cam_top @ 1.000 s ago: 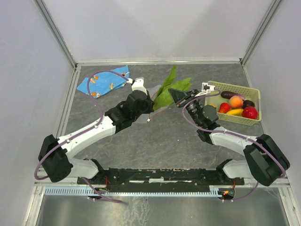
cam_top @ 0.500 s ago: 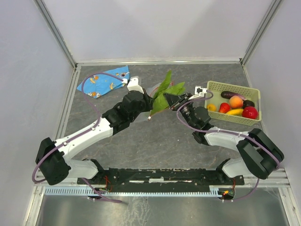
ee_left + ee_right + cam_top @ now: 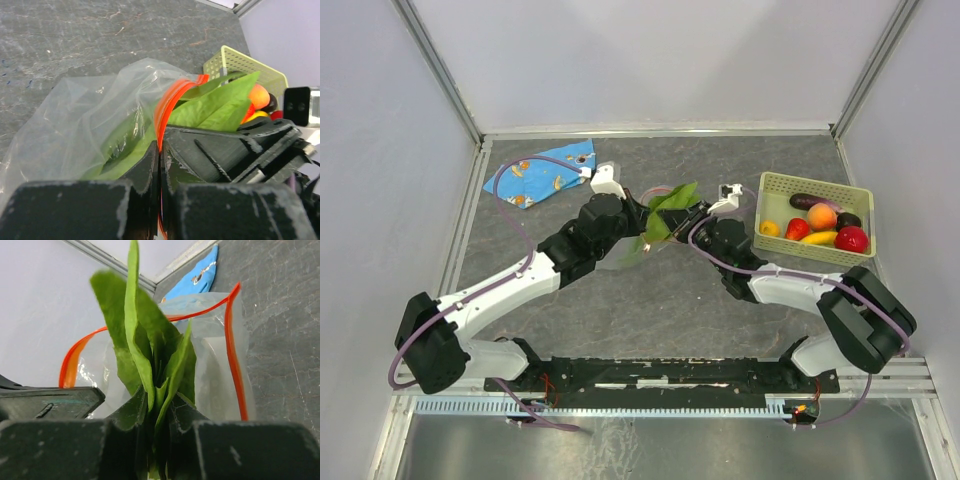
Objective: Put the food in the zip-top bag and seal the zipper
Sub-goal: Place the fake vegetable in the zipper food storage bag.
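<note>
My left gripper (image 3: 638, 222) is shut on the red-orange zipper (image 3: 164, 107) of the clear zip-top bag (image 3: 85, 130) and holds its mouth up. My right gripper (image 3: 670, 222) is shut on the long green leaf (image 3: 145, 355) and its tip reaches into the bag mouth (image 3: 220, 360). The leaf shows in the top view (image 3: 665, 205) between the two grippers and in the left wrist view (image 3: 215, 107). The other food, an orange peach (image 3: 822, 216), a red round fruit (image 3: 852, 239), a yellow banana (image 3: 818, 238) and a dark eggplant (image 3: 807, 200), lies in the basket.
The pale green basket (image 3: 865, 195) stands at the right. A blue cloth with orange prints (image 3: 542, 172) lies at the back left. Metal frame rails border the grey tabletop.
My right gripper has lowered the leaf and moved it slightly leftward at the bag mouth. The leaf has tipped lower and partly entered the bag. My left gripper held the bag almost in place.
</note>
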`<control>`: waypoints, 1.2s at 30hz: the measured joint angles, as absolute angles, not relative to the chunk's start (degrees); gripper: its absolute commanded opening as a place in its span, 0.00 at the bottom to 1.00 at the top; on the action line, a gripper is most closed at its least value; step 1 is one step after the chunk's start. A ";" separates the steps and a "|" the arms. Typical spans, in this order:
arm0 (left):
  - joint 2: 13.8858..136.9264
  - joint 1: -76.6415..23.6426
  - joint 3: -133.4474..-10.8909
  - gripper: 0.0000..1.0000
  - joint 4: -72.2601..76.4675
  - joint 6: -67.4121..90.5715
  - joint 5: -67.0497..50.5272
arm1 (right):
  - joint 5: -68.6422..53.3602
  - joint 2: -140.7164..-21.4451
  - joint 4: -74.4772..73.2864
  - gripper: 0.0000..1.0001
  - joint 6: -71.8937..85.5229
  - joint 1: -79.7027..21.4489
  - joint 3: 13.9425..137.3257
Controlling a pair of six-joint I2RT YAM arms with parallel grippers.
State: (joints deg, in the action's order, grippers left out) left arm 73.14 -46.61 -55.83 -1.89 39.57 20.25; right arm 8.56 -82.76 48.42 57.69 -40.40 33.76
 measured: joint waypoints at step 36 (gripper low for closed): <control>71.55 -46.44 -51.86 0.03 -0.84 24.82 4.45 | -13.34 -93.71 16.01 0.61 49.76 -37.01 52.99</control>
State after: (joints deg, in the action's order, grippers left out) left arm 71.55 -46.44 -51.86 -0.84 24.82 4.45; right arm -13.34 -93.71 16.01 49.76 -37.01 52.99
